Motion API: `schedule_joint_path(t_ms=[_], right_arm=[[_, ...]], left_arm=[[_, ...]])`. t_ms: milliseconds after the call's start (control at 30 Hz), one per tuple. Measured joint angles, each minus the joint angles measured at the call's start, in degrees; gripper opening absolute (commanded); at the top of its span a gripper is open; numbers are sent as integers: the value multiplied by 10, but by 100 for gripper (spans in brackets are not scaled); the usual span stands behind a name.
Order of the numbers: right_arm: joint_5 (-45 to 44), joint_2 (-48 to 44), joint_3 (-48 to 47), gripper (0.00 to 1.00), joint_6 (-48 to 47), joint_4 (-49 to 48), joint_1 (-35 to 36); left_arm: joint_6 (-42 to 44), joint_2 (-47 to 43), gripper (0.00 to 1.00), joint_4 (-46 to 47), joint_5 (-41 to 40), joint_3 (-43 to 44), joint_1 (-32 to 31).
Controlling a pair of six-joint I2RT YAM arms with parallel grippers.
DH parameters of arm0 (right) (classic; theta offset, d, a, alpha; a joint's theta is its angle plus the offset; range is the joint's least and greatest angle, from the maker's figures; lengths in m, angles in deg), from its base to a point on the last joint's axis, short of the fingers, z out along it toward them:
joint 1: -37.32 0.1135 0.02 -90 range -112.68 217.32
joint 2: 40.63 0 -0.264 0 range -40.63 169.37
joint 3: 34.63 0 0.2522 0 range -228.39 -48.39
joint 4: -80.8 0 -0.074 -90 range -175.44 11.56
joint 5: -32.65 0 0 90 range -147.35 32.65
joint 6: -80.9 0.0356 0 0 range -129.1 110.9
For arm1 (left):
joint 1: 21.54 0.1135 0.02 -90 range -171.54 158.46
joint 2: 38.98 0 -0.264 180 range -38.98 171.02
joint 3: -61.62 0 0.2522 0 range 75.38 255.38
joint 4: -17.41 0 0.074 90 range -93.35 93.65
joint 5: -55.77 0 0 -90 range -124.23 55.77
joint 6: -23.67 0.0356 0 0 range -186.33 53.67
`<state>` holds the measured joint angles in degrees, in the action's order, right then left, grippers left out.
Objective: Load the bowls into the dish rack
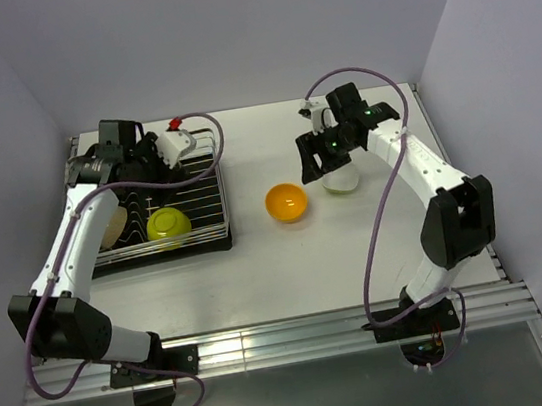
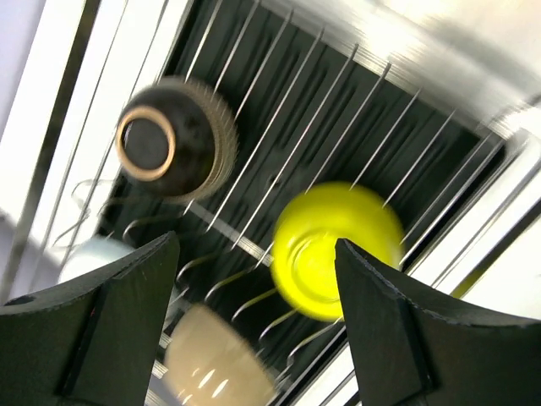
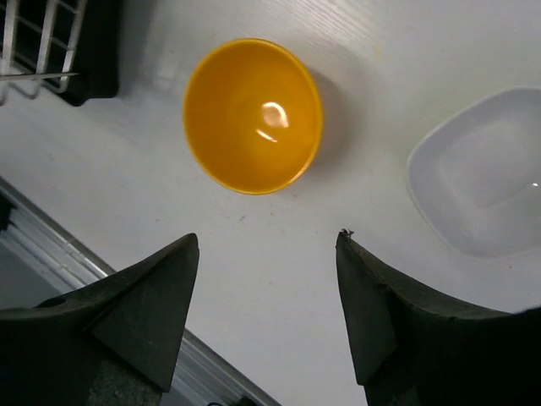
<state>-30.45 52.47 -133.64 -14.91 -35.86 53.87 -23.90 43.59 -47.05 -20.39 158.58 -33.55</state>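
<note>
From above, we are seeing the lime bowl (image 1: pixel 167 225) sitting in the dish rack (image 1: pixel 206 187), the orange bowl (image 1: pixel 286 202) on the table (image 1: pixel 359 251). Left wrist: our left gripper (image 2: pixel 254 321) is hanging open and empty above the rack. Right wrist: our right gripper (image 3: pixel 266 313) is gaping empty near the orange bowl.

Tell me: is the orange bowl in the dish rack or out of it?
Out. The orange bowl stands upright on the table, apart from the dish rack.

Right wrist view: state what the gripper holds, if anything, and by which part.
Nothing. The right gripper hangs open above the table; the orange bowl and the white bowl lie beyond its fingertips, untouched.
</note>
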Motion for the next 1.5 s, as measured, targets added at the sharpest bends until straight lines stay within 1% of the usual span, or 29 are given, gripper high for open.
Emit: schedule_joint_path(t_ms=[33,133,267,400,600,867,1067,1200,1267,1433,1500], right_arm=[[-9,11,0,69,1,0,-3],[-39,37,1,66,9,-1,-9],[-58,57,-1,62,19,-3,-9],[-59,92,-14,61,24,-8,-9],[-71,132,-15,60,30,-12,-9],[-111,132,-15,59,28,-25,-25],[-134,132,-15,58,30,-25,-96],[-143,132,-14,57,46,-26,-153],[-146,132,-13,56,57,-27,-170],[-146,137,-10,54,80,-29,-179],[-146,151,-10,54,90,-33,-179]], left_arm=[[-17,0,80,5,14,3,0],[-70,1,81,20,52,3,1],[-132,12,80,35,100,7,2],[-177,27,81,50,136,8,2],[-220,36,81,68,165,8,2],[-239,36,81,76,183,1,3],[-247,36,82,82,184,-3,3],[-255,36,82,85,187,-5,3],[-257,36,82,89,189,-5,3],[-258,36,82,96,189,-5,3],[-259,36,82,96,189,-5,3]])
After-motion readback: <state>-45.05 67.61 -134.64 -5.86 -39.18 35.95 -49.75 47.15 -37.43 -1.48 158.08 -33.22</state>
